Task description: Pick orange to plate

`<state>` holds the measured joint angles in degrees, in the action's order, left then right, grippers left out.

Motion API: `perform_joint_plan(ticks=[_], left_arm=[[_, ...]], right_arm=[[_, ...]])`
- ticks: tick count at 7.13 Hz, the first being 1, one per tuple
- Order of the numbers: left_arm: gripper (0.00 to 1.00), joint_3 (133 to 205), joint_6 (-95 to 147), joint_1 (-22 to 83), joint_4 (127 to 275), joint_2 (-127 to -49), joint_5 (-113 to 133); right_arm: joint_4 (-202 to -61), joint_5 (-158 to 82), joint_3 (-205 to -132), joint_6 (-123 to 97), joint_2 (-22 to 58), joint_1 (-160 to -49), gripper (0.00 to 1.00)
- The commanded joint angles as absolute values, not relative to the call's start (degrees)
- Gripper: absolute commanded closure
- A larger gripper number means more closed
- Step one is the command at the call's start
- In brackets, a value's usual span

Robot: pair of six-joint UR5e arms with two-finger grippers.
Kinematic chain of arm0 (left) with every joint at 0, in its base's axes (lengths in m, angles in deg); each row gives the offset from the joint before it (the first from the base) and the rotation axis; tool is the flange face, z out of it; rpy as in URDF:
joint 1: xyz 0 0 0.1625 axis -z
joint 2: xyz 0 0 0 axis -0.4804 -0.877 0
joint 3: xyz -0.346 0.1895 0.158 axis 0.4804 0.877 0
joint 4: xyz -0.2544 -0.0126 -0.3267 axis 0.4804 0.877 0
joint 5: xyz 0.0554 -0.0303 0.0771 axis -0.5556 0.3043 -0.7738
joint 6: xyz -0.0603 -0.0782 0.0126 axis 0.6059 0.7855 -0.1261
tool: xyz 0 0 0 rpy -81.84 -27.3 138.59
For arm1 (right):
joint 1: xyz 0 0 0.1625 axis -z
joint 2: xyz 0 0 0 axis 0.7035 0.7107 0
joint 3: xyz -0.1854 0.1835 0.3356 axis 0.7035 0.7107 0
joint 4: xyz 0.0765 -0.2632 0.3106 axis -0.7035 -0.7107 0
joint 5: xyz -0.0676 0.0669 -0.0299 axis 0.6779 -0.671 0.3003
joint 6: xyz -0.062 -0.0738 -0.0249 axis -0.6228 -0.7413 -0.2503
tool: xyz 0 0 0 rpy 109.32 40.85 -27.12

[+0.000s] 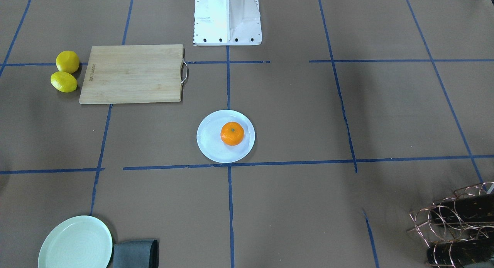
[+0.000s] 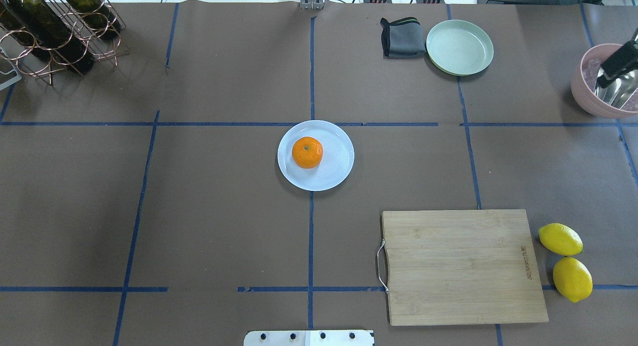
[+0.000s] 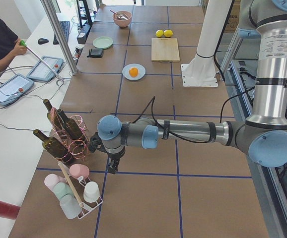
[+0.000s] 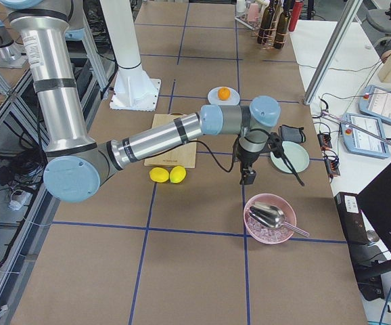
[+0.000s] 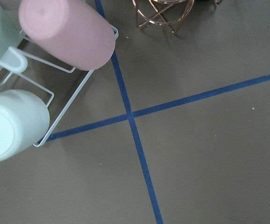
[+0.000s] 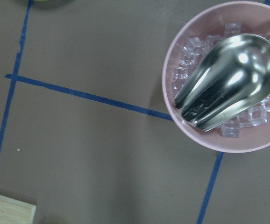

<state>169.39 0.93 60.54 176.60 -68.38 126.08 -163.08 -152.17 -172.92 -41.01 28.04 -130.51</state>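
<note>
The orange (image 1: pixel 232 133) (image 2: pixel 307 152) rests on the pale bluish-white plate (image 1: pixel 210 144) (image 2: pixel 339 161) at the table's middle, slightly off the plate's centre. Neither gripper is near it. My left gripper (image 3: pixel 112 167) hangs far off at the table's left end, beside a wine rack and a cup rack; it shows in the exterior left view alone, so I cannot tell whether it is open or shut. My right gripper (image 4: pixel 248 177) (image 2: pixel 619 62) hovers at the right end, by a pink bowl; its fingers are not clear enough to judge. Both wrist views show no fingers.
A bamboo cutting board (image 2: pixel 461 266) lies on the robot's right with two lemons (image 2: pixel 565 261) beside it. A pale green plate (image 2: pixel 459 47) and a grey cloth (image 2: pixel 402 38) sit at the far side. The pink bowl (image 6: pixel 172 88) holds ice and a metal scoop (image 6: pixel 228 79). Wine rack (image 2: pixel 50 32), cup rack (image 5: pixel 55 70).
</note>
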Motion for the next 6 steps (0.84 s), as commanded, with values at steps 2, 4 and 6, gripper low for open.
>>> perform_joint_plan(ticks=[2, 4, 6], left_arm=[[0.00, 169.46, 0.92, 60.76, 176.67, -67.82, 125.89], [0.00, 169.37, 0.92, 60.76, 176.67, -67.73, 125.81], [0.00, 169.29, 0.92, 60.76, 176.67, -67.38, 125.81]], right_arm=[[-148.91, -153.12, -160.33, -45.97, 33.27, -134.62, 0.00], [-148.72, -152.94, -161.10, -40.36, 33.98, -136.98, 0.00], [-148.98, -153.37, -164.60, -37.62, 35.74, -137.87, 0.00]])
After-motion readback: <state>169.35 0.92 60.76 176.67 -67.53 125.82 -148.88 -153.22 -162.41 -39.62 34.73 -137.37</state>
